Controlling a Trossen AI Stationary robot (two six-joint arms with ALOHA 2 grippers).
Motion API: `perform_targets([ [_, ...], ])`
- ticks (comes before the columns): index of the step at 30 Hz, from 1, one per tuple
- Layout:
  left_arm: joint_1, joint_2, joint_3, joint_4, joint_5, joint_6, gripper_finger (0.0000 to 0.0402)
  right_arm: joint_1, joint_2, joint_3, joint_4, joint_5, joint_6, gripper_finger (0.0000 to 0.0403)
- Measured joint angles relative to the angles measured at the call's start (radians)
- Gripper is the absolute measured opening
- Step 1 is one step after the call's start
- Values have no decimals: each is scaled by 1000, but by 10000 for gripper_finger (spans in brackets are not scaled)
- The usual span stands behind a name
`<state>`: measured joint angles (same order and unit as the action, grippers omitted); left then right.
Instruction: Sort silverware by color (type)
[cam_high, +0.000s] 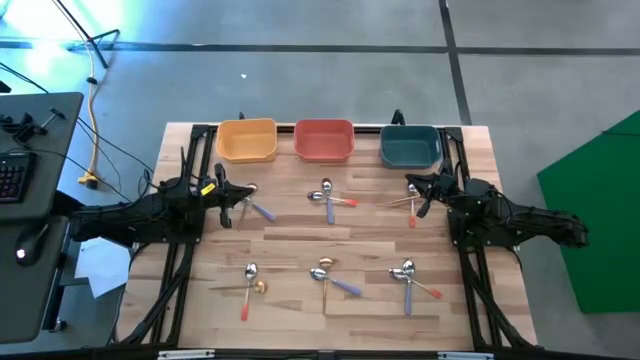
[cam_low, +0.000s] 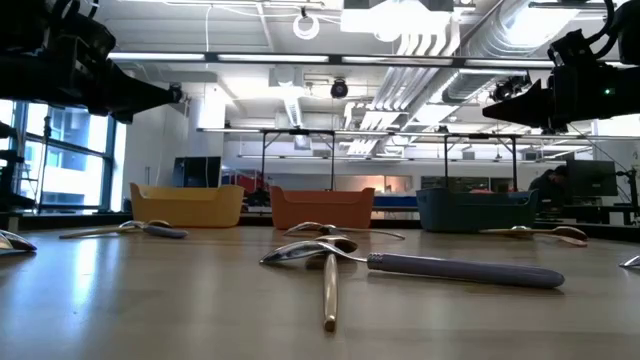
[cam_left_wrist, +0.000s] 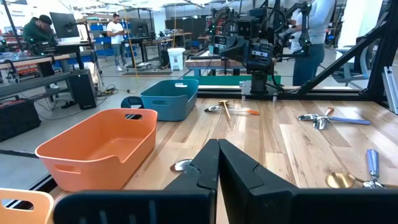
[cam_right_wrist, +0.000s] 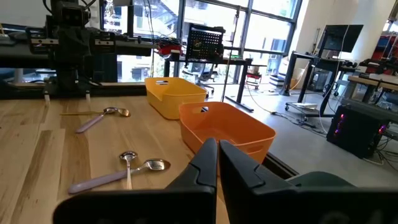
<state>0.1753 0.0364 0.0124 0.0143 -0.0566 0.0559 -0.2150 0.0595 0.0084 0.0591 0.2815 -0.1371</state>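
Note:
Small spoons lie flat on the wooden table in six crossed clusters: three in a far row (cam_high: 252, 203), (cam_high: 330, 195), (cam_high: 400, 201) and three in a near row (cam_high: 250, 280), (cam_high: 326, 275), (cam_high: 406, 275). They have silver bowls with purple or red-orange handles, or are all gold. My left gripper (cam_high: 222, 195) (cam_left_wrist: 219, 163) hovers shut beside the far-left cluster. My right gripper (cam_high: 420, 196) (cam_right_wrist: 217, 160) hovers shut beside the far-right cluster. Both hold nothing.
Three square bins stand along the far edge: yellow (cam_high: 247, 140), red-orange (cam_high: 324, 140) and teal (cam_high: 411, 147). Black frame rails run along the table's left and right sides. People and workbenches show in the room beyond. Bare wood lies between the two spoon rows.

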Motion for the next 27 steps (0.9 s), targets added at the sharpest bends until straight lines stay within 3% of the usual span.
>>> perform_targets([
  [27,0,0,0,64,-29,0,0,0,0,0,0,0,1,0],
])
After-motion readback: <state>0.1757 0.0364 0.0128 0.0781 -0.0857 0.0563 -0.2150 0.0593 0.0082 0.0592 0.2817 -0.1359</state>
